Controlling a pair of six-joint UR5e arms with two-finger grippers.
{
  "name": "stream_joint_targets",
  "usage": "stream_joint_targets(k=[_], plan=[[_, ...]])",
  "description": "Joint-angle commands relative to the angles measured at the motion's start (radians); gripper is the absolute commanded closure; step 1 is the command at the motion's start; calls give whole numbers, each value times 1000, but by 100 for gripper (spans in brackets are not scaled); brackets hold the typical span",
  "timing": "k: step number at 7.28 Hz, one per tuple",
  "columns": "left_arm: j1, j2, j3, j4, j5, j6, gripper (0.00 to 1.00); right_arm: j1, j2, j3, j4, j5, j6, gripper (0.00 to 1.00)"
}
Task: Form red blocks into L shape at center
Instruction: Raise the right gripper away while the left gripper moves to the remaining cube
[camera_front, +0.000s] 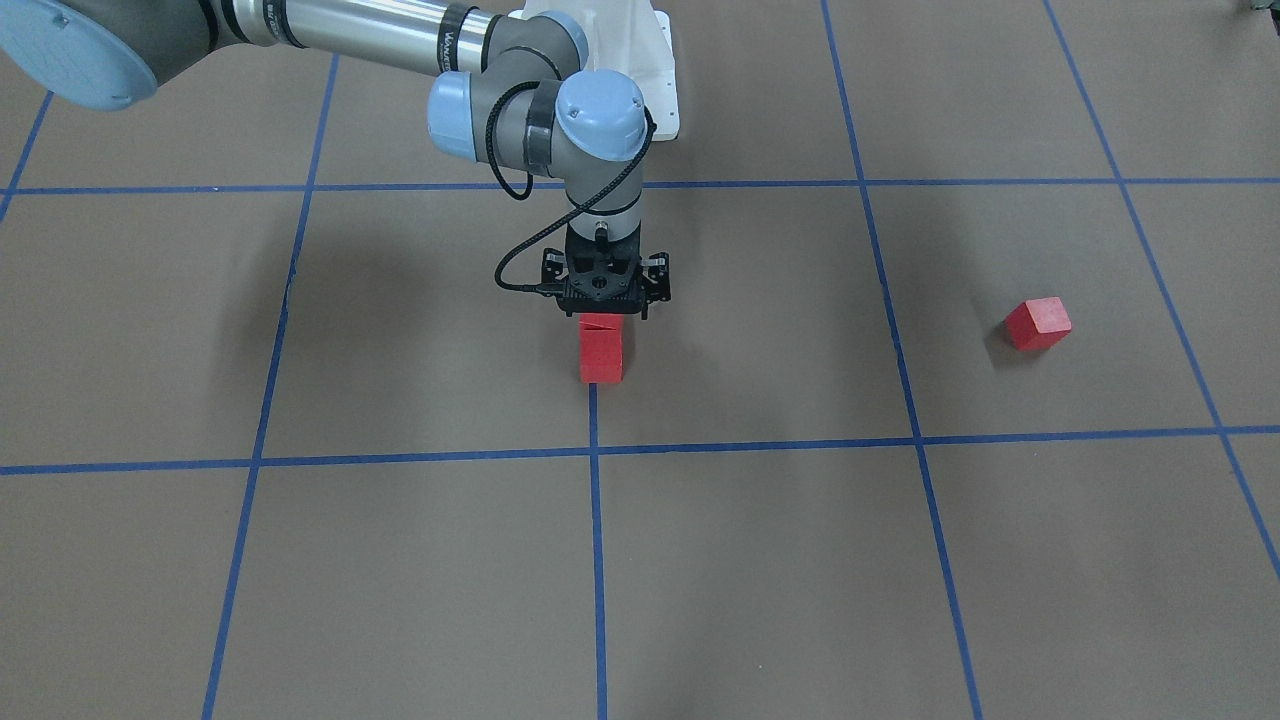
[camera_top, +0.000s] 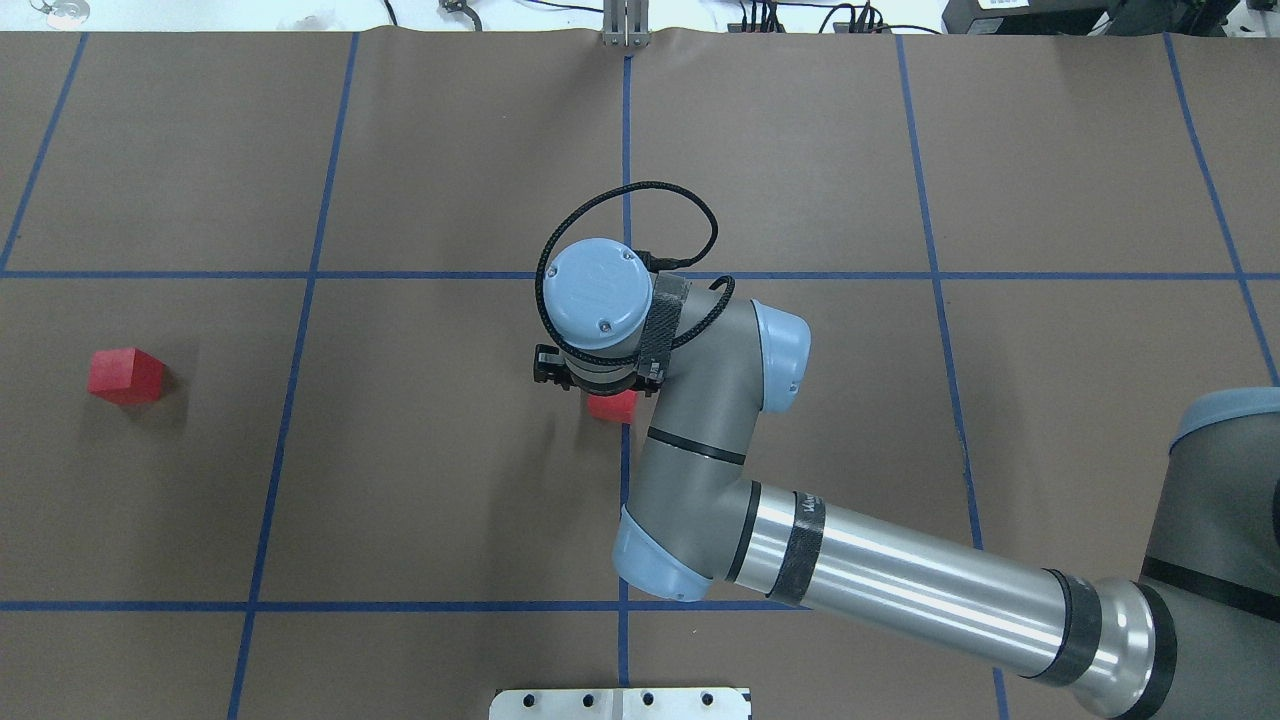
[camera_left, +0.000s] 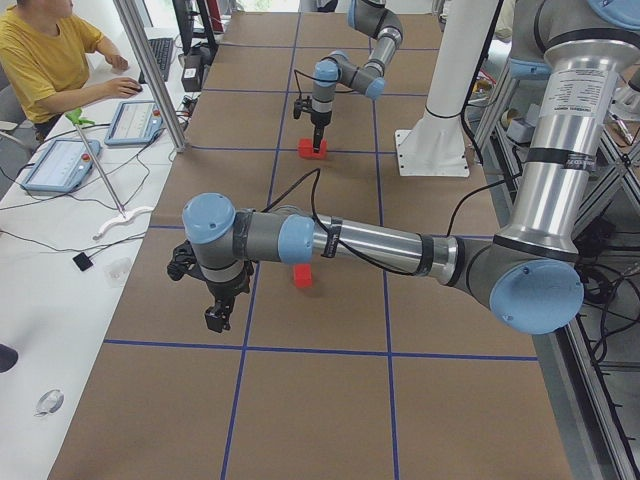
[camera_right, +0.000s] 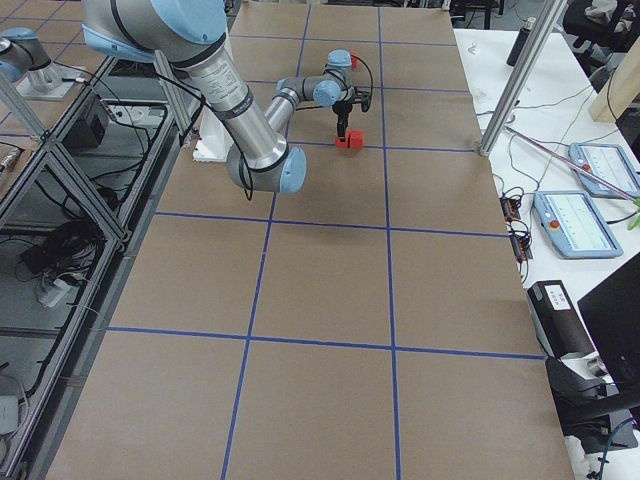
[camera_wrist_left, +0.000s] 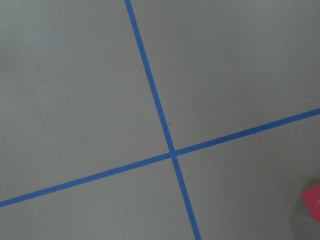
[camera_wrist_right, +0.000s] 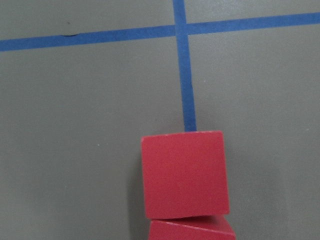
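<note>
Standing at the table's left end, the nearest thing is the left gripper (camera_left: 215, 318), hanging off to one side of the lone red block (camera_left: 302, 277) rather than over it. Its wrist camera catches only a corner of red at the frame's edge. Those jaws are wide open. That cube lies well apart from the others, so the L lacks its third piece. I'd judge that a grab from this offset could clip a corner and skid the cube instead of seating it.

Farther along, at the center (camera_front: 690, 400), the other two cubes sit where the middle blue tape line (camera_front: 597, 560) runs. The front block (camera_wrist_right: 184, 172) lies flat on the floor, and the rear block (camera_wrist_right: 192, 231) looks hard against it, right beneath the right gripper (camera_front: 602, 305). The fingers are hidden, so I cannot tell whether it is clamped on the rear block or standing open around it.

That rear block's edge runs at a slant to its neighbour. If it is pressed down or released like that, it may shove the front block off the line or settle crooked. Bringing in the third cube will put both arms over one patch, and a brush from either could scatter the pair.
</note>
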Motion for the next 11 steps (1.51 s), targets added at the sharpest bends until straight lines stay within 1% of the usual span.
stream_joint_targets(k=[1,2,3,4,5,6,7,8,9,10,11], plan=[[0,0,1,0,0,0,0,1,-17,92,-73,3,-15,0],[0,0,-1,0,0,0,0,5,-13,187,-190,1,-64,0],[0,0,-4,0,0,-6,0,36,-14,264,-256,15,-96,1],[0,-1,-10,-2,0,-6,0,94,-14,291,-270,70,-119,0],[0,-3,-21,-2,-2,-6,0,163,-19,294,-270,131,-165,0],[2,-4,-54,-32,-3,-6,0,244,-41,294,-269,189,-246,0],[3,3,-86,-140,-3,-26,0,333,-83,294,-269,263,-333,0],[33,14,-85,-249,-3,-93,0,396,-138,308,-266,289,-436,0],[94,20,-84,-358,-2,-138,0,448,-199,329,-261,299,-536,0],[173,25,-85,-414,0,-147,0,497,-277,363,-258,316,-656,0],[249,31,-87,-419,-2,-176,0,545,-345,386,-257,343,-772,0]])
